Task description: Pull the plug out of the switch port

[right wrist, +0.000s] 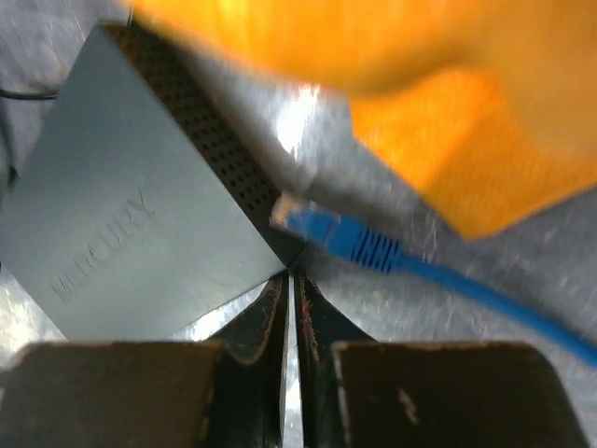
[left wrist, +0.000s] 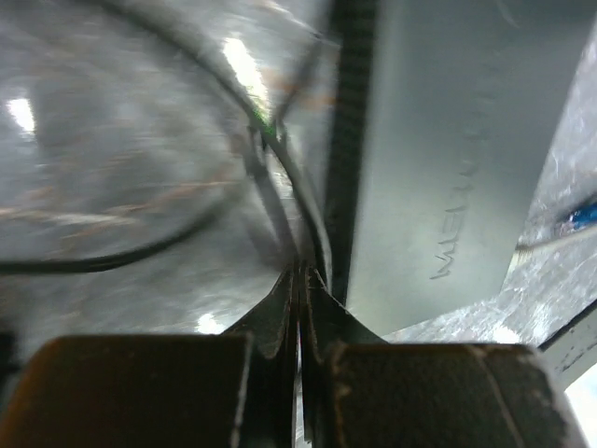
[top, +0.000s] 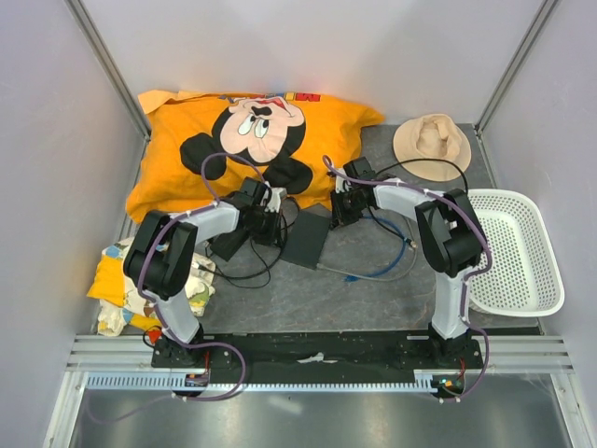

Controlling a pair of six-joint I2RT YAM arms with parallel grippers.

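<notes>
Switch lies flat between the arms, with the blue plug loose by its corner (cable trailing away). Right gripper is closed and empty. Left gripper is closed too, possibly nipping a black cable, though the view is blurred.

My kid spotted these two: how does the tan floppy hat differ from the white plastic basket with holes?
The tan floppy hat is round and soft-looking; the white plastic basket with holes is rectangular and stiff-looking. The hat is smaller than the basket. The hat lies farther back, the basket nearer the front. Both sit on the right side.
</notes>
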